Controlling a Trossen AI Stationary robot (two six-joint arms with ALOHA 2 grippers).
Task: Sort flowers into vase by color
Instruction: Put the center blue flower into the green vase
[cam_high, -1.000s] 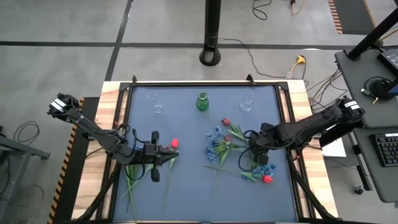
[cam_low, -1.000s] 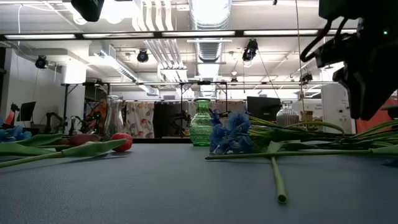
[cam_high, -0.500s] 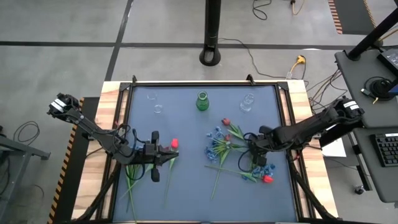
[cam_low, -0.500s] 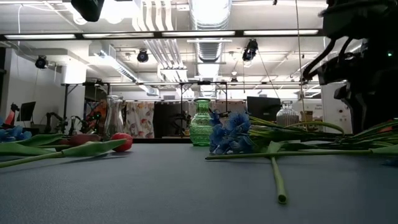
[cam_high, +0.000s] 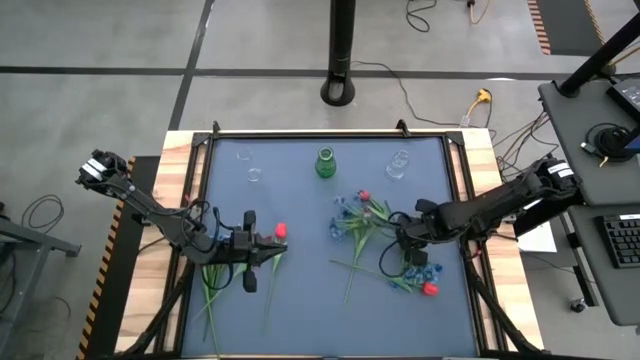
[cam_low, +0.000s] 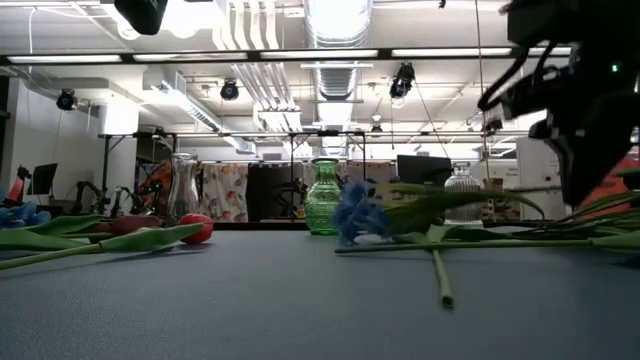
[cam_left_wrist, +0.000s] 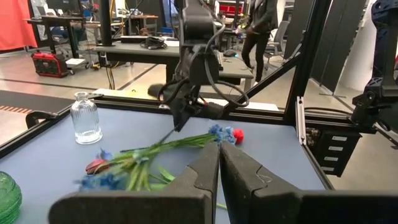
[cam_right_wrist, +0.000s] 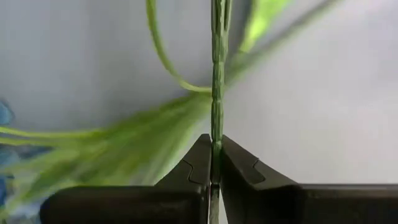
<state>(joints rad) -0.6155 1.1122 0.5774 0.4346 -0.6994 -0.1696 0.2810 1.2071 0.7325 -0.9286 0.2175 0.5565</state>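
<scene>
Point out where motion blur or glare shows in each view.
Right wrist view: leaves smear behind the sharp stem pinched in the right gripper. Left wrist view: blue sprig blurred. Low view: ceiling lights glare, blue blossoms soft. High view: evenly lit.

A robotics lab or workshop — an open industrial hall. Around the blue-topped table (cam_high: 300, 310) lies bare grey concrete floor (cam_high: 120, 100) with loose cables (cam_high: 500, 130); beyond its far edge stands a black post (cam_high: 342, 50). Above it run exposed ducts (cam_low: 335, 25) and strip lights (cam_low: 250, 55) — behind it, workbenches (cam_left_wrist: 155, 53) with gear, monitors (cam_low: 425, 170) and a person (cam_left_wrist: 261, 25) walking.
</scene>
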